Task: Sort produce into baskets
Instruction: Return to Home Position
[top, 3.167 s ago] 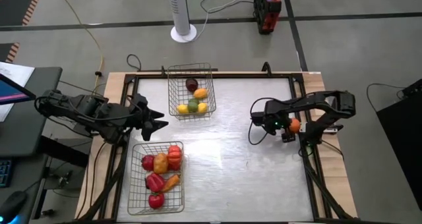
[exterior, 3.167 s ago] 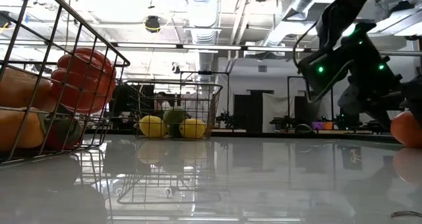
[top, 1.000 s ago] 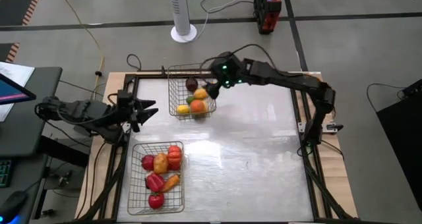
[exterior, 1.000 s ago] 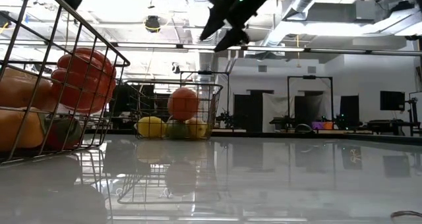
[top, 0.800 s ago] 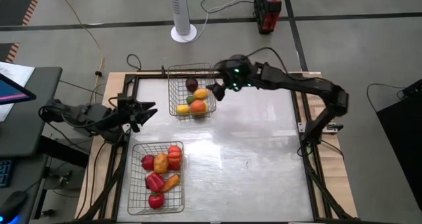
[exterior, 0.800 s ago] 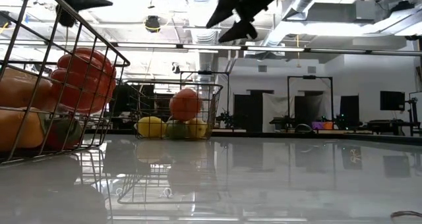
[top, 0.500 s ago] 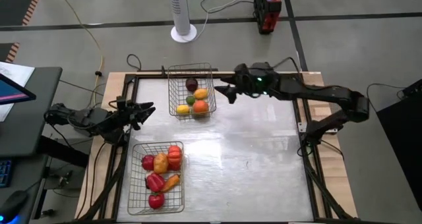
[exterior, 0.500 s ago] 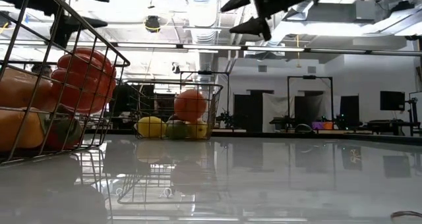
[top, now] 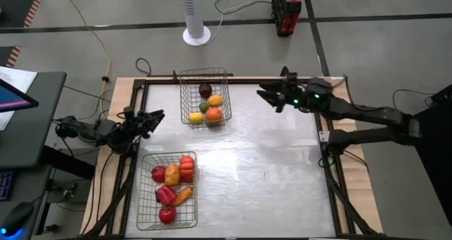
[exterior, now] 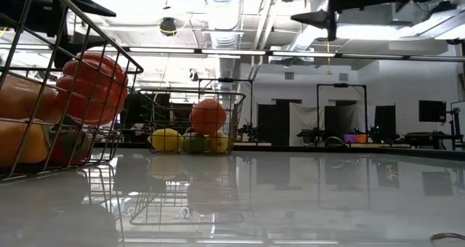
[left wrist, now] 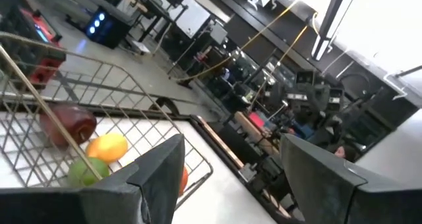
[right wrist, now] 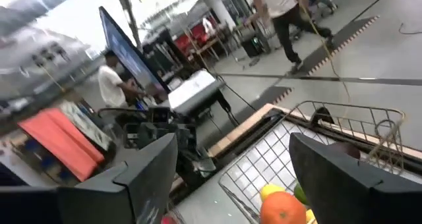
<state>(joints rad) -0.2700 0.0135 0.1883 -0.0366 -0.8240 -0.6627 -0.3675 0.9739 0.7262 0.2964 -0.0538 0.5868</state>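
1. Grey workshop floor surrounded a pale, shiny desk [top: 268, 162] seen from above, and a white fan post [top: 196, 14] stood beyond its far edge.
2. At far left, the left arm hung well above the desk's left side. Its left pincer [top: 156, 118] just reached over the rim, well apart from both baskets. The wrist view showed its two dark fingers [left wrist: 158, 178] spread wide, with nothing between them and nothing touched.
3. By the desk's near left corner sat the near basket [top: 141, 198]. It held the vegetables: an orange pepper [top: 172, 174] among red pieces, a carrot [top: 183, 195] below them, and a red round piece [top: 167, 214] nearest the front.
4. Behind it and further right, at the far edge, sat the far basket [top: 194, 85]. It held the fruit: a dark maroon piece [top: 205, 90], yellow and green ones, and the orange [top: 215, 115] resting on top.
5. No produce lay loose on the desk, so the sorting looked finished. That probably explained why both arms hung apart from the baskets and carried nothing.
6. At right, the right arm stretched in from the desk's right side. Its right pincer [top: 266, 98] hung high above the far part of the desk, between the far basket and the far right corner. Its fingers stood wide apart, empty and touching nothing.
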